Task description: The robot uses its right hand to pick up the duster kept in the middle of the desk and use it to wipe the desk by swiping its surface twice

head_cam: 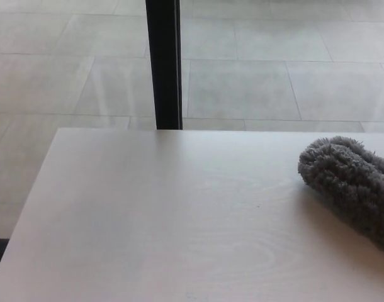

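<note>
Duster (pixel 352 185) is lying at right edge of frame on worktop (pixel 160 220), partly cropped. Neither hand is showing, so finger state unknown. Risk: handle is sitting out of view, so a right-hand reach may be grabbing fluffy pile and slipping.
</note>
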Controlling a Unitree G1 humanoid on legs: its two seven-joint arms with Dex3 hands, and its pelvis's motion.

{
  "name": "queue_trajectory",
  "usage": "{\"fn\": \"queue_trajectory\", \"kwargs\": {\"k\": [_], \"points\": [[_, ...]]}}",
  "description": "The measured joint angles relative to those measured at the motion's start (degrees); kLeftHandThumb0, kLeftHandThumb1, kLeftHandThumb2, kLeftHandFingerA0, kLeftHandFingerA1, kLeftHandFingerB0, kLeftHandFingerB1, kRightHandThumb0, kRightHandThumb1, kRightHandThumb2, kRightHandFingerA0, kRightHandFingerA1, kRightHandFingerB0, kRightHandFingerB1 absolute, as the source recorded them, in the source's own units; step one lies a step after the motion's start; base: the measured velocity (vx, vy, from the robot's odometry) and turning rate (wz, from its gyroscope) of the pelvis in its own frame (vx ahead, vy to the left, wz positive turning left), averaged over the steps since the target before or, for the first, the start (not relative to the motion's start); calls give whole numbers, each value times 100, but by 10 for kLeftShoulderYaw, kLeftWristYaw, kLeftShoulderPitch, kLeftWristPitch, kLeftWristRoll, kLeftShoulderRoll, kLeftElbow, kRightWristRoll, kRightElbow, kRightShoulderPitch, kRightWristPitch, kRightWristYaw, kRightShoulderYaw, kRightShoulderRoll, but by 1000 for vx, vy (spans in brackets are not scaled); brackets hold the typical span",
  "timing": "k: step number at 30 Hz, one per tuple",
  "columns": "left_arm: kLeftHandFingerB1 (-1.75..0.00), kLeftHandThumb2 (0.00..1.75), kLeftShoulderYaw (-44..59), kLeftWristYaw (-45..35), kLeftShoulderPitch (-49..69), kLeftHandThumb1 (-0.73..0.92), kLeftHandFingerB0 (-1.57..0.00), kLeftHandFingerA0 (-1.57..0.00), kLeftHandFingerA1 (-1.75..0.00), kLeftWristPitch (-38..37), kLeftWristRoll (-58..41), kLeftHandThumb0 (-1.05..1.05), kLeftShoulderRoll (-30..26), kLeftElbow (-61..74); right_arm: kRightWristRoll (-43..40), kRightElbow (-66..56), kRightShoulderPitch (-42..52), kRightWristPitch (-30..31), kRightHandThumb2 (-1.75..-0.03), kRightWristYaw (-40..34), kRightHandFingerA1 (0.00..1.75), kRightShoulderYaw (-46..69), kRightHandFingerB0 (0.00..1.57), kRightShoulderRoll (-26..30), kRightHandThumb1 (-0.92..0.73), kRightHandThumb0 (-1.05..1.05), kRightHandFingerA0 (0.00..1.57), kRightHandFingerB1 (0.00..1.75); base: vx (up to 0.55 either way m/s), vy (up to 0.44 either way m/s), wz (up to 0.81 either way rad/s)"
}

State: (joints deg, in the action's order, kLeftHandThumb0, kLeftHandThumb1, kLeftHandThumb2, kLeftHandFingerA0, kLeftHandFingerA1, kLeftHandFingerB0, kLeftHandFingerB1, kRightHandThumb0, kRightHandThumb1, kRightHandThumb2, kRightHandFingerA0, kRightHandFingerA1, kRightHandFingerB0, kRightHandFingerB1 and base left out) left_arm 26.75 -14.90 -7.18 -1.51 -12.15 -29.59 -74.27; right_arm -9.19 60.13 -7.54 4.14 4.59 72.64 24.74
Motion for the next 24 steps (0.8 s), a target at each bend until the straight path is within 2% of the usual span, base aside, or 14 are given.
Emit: {"fn": "queue_trajectory", "kwargs": {"k": [1,4,6,12,13,14,17,18,19,20,21,22,23,24], "points": [[-51,62,0,1,0,74,-39,-49,-69,0,0,-54,0,0,-6,3,0,0,-107,0,71,2,0,0,-66,-80,15,33,0,0,0],[-60,95,2,4,0,56,-37,-48,-72,0,0,-57,0,-1,-29,13,1,0,-66,6,86,5,0,-1,-86,-81,4,41,0,0,0],[-54,61,5,6,1,71,-44,-52,-72,0,-1,-54,0,-1,-45,20,2,0,-64,12,79,5,0,-1,-86,-80,8,39,0,0,0],[-53,62,19,17,2,74,-41,-50,-69,5,-5,-54,0,-2,-90,28,10,5,-67,31,83,-13,0,-1,-82,-80,13,23,0,0,0],[-61,96,19,19,2,57,-38,-49,-71,6,-5,-57,-1,-1,-97,32,11,5,-67,34,80,-18,0,-1,-82,-82,11,22,0,0,0],[-51,61,20,21,2,73,-42,-52,-68,8,-5,-57,-1,-1,-105,38,12,5,-64,38,86,-23,0,-1,-83,-83,13,27,0,0,0],[-50,62,20,23,4,73,-41,-52,-67,11,-5,-55,-1,-2,-125,44,17,5,-65,45,85,-40,0,-1,-82,-83,12,26,0,0,0],[-50,62,20,24,4,74,-40,-51,-65,11,-5,-55,-1,-2,-130,46,18,5,-104,45,80,-44,0,-1,-66,-85,28,35,0,0,0],[-50,62,20,25,4,74,-40,-51,-65,12,-5,-55,-1,-2,-136,46,20,4,-104,46,80,-52,0,-1,-66,-85,28,35,0,0,0],[-59,97,20,25,4,57,-36,-49,-70,13,-5,-56,-2,-2,-139,46,22,4,-104,47,78,-58,0,-1,-68,-88,26,33,0,0,0],[-49,61,19,27,4,74,-45,-55,-65,14,-5,-57,-2,-2,-143,47,23,4,-104,48,78,-66,0,-1,-66,-82,29,39,0,0,0],[-51,62,18,28,3,72,-44,-54,-68,15,-4,-56,-2,-2,-146,48,24,3,-65,50,88,-72,2,-1,-85,-82,23,48,0,0,0],[-52,61,17,30,2,71,-42,-51,-69,17,-4,-56,-2,-2,-149,48,25,2,-105,50,78,-78,3,-1,-68,-85,34,43,0,0,0],[-52,61,18,33,0,71,-42,-51,-69,19,-4,-56,-3,-2,-152,49,27,1,-105,52,78,-89,3,-1,-68,-85,34,43,0,0,0]]}}
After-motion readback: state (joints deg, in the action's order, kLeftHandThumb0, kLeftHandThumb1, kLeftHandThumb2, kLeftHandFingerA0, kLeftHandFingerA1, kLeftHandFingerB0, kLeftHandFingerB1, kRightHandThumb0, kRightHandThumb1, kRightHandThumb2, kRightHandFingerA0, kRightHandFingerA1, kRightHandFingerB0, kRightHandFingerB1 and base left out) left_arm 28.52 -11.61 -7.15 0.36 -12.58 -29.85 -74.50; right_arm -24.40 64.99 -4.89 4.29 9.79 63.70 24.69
